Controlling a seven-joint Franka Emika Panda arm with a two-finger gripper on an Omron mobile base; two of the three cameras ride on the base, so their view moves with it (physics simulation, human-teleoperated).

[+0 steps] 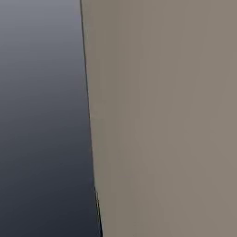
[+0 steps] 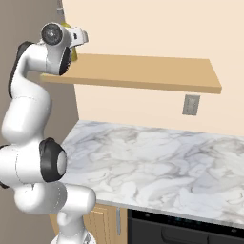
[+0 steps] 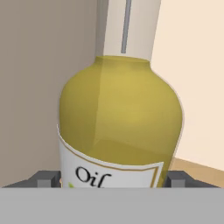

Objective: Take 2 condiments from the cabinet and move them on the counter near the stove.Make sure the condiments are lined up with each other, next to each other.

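A: Yellow oil bottle [image 3: 120, 118], is that what you have in front of the hand?

B: Yes. It stands at the left end of the wooden shelf [image 2: 143, 71], and your gripper [image 3: 114, 180] has one dark fingertip [image 3: 47, 179] on each side of its labelled body. You cannot tell whether they press it or only flank it.

A: How will it handle?

B: Judge it rigid, smooth, probably slippery, and top-heavy with that tall pourer. Grip the wide body at the label, not the neck, and keep it upright on the way to the marble counter [image 2: 157, 167].
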